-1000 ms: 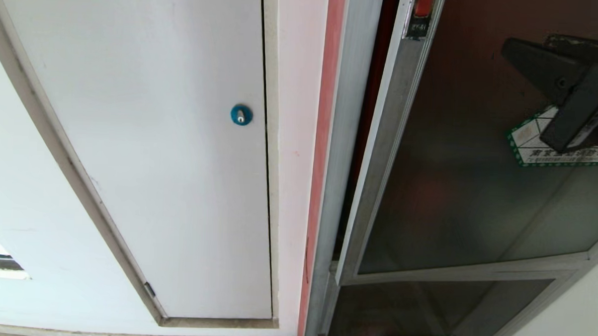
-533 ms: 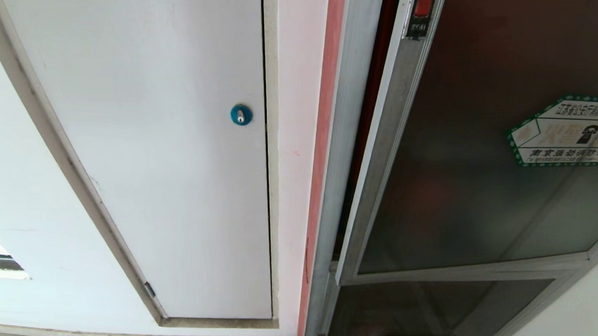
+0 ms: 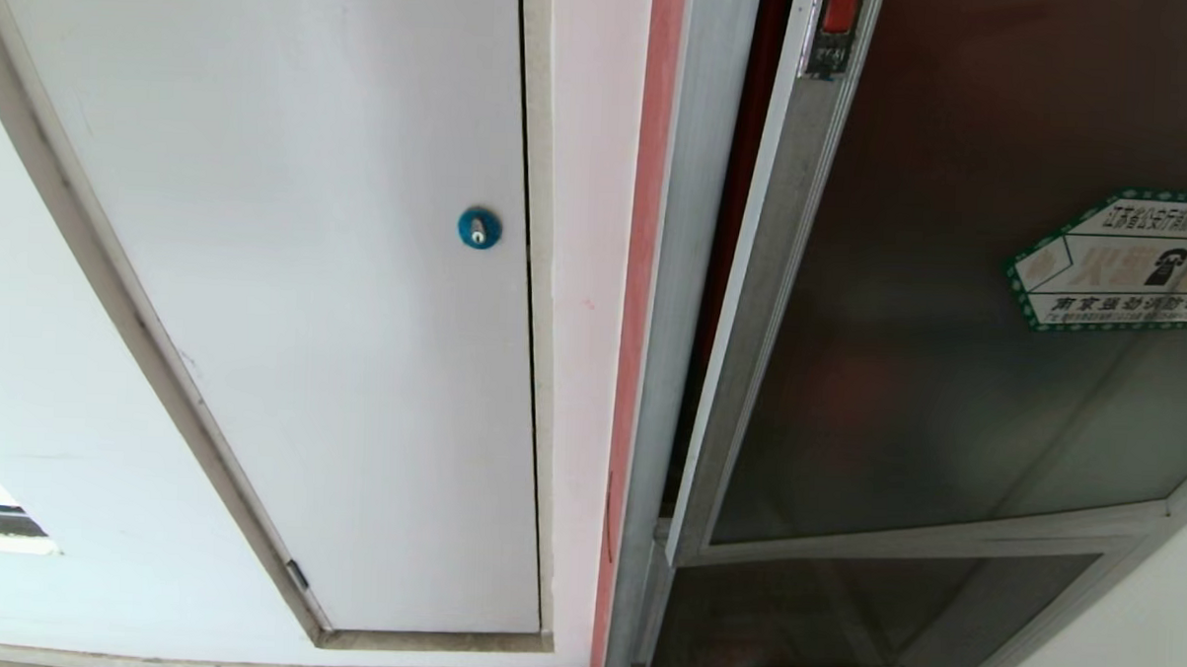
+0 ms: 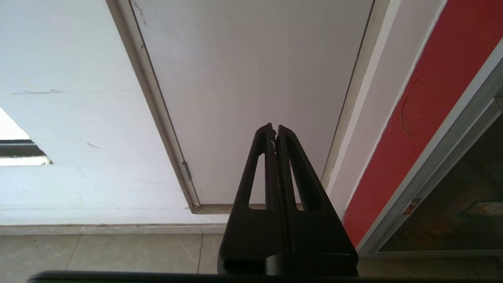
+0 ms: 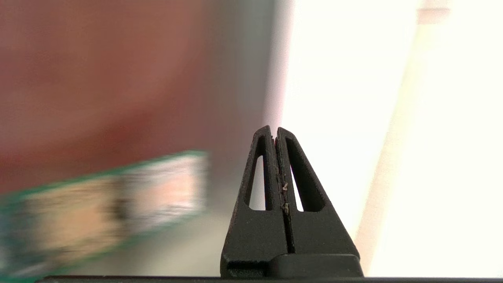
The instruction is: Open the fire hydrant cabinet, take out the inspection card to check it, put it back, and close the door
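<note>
Beside the door [image 3: 951, 287], nearly shut on the fire hydrant cabinet [image 3: 689, 278], the right tool [image 5: 276, 131], pressed together and empty, should push it flush.

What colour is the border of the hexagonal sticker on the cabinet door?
Green, around a white sticker with a black telephone icon; the head view shows it best.
</note>
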### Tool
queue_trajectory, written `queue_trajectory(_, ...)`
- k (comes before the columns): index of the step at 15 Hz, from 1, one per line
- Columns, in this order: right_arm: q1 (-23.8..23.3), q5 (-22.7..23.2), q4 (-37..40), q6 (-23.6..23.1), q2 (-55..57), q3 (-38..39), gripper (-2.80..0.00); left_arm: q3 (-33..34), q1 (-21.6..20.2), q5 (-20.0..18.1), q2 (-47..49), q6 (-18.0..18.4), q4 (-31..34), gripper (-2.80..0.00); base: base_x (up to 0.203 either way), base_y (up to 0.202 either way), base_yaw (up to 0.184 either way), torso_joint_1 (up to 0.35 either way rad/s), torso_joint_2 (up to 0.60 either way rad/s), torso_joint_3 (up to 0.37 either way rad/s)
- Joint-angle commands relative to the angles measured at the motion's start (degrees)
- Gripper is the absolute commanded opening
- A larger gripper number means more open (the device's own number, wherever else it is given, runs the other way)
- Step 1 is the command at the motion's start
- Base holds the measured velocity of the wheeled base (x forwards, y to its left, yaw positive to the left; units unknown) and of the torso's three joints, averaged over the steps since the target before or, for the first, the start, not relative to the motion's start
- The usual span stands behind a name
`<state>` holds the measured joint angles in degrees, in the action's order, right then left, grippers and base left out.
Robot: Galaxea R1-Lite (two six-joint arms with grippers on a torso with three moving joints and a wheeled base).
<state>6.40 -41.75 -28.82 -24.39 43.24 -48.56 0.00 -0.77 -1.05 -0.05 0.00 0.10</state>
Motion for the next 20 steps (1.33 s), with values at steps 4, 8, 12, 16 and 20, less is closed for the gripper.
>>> queue_trajectory(4, -7.9, 0.1, 8.9, 0.2, -16.3, 4.4, -2.8, 0.0, 0.0, 0.0, 0.0, 0.0, 0.0, -2.8, 0.0, 0.0, 0.0, 0.0, 0.0, 0.0)
queue_trajectory(8, -8.1, 1.5, 15.7, 0.6, -28.5, 13.9, -2.8, 0.0, 0.0, 0.0, 0.0, 0.0, 0.0, -2.8, 0.0, 0.0, 0.0, 0.0, 0.0, 0.0)
queue_trajectory(12, -6.3, 16.0, 18.8, 7.0, -38.4, 27.3, -2.8, 0.0, 0.0, 0.0, 0.0, 0.0, 0.0, -2.8, 0.0, 0.0, 0.0, 0.0, 0.0, 0.0)
queue_trajectory(16, -6.1, 30.8, 24.9, 22.3, -43.2, 38.3, -2.8, 0.0, 0.0, 0.0, 0.0, -0.1, 0.0, -2.8, 0.0, 0.0, 0.0, 0.0, 0.0, 0.0)
queue_trajectory(20, -6.1, 40.5, 24.9, 25.2, -43.2, 47.1, -2.8, 0.0, 0.0, 0.0, 0.0, 0.0, 0.0, -2.8, 0.0, 0.0, 0.0, 0.0, 0.0, 0.0)
